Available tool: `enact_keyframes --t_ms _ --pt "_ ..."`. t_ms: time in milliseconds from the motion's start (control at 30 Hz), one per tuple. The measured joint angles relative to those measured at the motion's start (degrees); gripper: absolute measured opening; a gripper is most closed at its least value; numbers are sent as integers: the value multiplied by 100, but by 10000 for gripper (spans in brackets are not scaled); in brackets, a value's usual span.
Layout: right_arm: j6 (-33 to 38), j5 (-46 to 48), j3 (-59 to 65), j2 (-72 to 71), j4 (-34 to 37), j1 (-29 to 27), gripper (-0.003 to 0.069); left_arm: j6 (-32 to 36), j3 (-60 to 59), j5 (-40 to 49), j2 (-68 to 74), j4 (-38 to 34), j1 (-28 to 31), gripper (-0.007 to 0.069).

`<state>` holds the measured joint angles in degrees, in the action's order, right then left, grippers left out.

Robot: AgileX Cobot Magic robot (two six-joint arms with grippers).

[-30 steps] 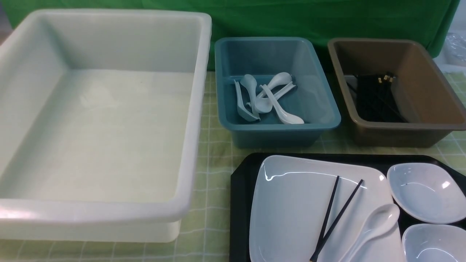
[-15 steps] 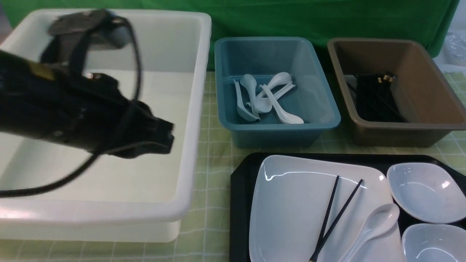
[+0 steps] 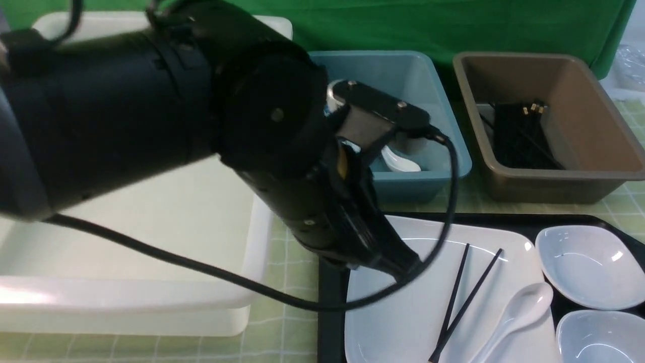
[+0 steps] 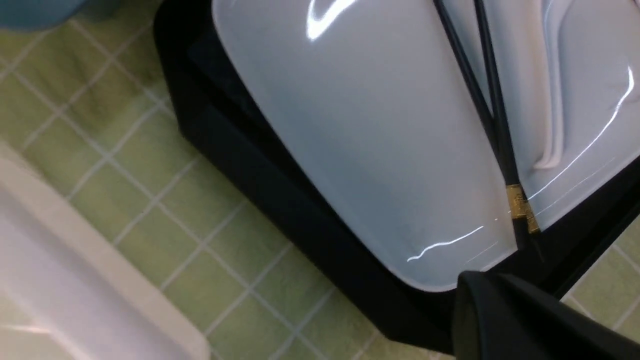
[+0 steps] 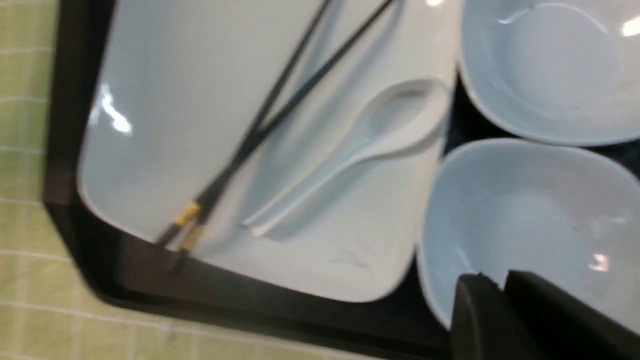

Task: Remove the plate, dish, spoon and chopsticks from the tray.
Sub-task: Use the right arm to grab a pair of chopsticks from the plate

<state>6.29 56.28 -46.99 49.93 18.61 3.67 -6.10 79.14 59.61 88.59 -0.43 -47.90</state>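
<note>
The black tray carries the white plate. On the plate lie the crossed black chopsticks and the white spoon. Two small white dishes sit on the tray's right side. My left gripper hangs shut and empty over the plate's far left part; its wrist view shows it beside the plate's corner and the gold chopstick tips. My right gripper, fingers together and empty, hovers above the nearer dish, out of the front view.
A big white tub stands at the left, largely hidden by my left arm. Behind the tray are a teal tub holding spoons and a brown tub holding black chopsticks. A green checked cloth covers the table.
My left arm has swung in from the left, across the white tub, to the plate's far left part. The tableware on the tray has not moved.
</note>
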Motion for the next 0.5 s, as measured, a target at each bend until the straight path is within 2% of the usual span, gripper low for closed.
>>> enact_keyframes --t_ms 100,133,167,267,333,367,433,500 --pt "384 -45 0 461 1068 214 108 11 -96 -40 -449 0 432 1" --pt "391 -57 0 547 1136 240 108 11 -134 -61 -488 0 502 1" --pt "253 -223 0 972 1217 535 109 11 -329 -247 -870 -21 794 2" --pt "-277 -563 0 1565 886 1052 129 11 -765 -475 -1378 -144 1286 2" --pt "-907 -900 -14 2040 442 1591 192 11 -1201 -648 -1793 -243 1616 2" --pt "-970 -922 -23 2137 345 1639 199 11 -1242 -688 -1864 -256 1640 2" --pt "-1623 -1113 -161 2716 -197 2208 314 11 -1698 -868 -2201 -320 1849 2" --pt "-1942 -1176 -299 3043 -462 2443 396 11 -1930 -971 -2380 -327 1922 2"
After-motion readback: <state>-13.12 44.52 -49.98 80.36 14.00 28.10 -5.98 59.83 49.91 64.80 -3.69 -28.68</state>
